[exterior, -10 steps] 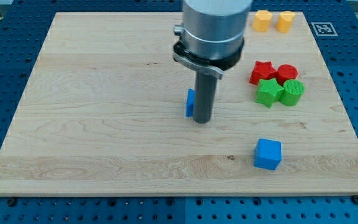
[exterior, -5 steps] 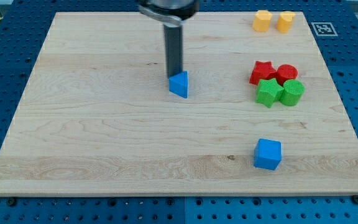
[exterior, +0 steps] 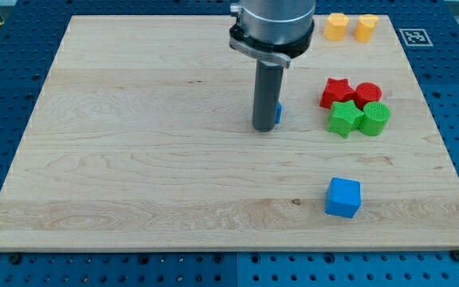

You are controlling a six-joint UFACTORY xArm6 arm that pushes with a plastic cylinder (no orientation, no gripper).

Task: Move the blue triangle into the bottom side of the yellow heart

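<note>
My tip point(exterior: 264, 128) rests on the tabletop point(exterior: 134, 159), touching the left of the mostly hidden blue triangle point(exterior: 278, 112); there are no fingers to clench. The yellow heart point(exterior: 365, 27) sits far right, well apart, so most pushing remains.

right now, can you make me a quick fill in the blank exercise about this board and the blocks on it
1. My tip almost hides the ____ triangle.
2. The green star sits just below the ____ star.
3. The two yellow blocks lie at the view's top ____.
4. The blue cube stands ____ from every other block.

Missing words: blue; red; right; apart
</note>
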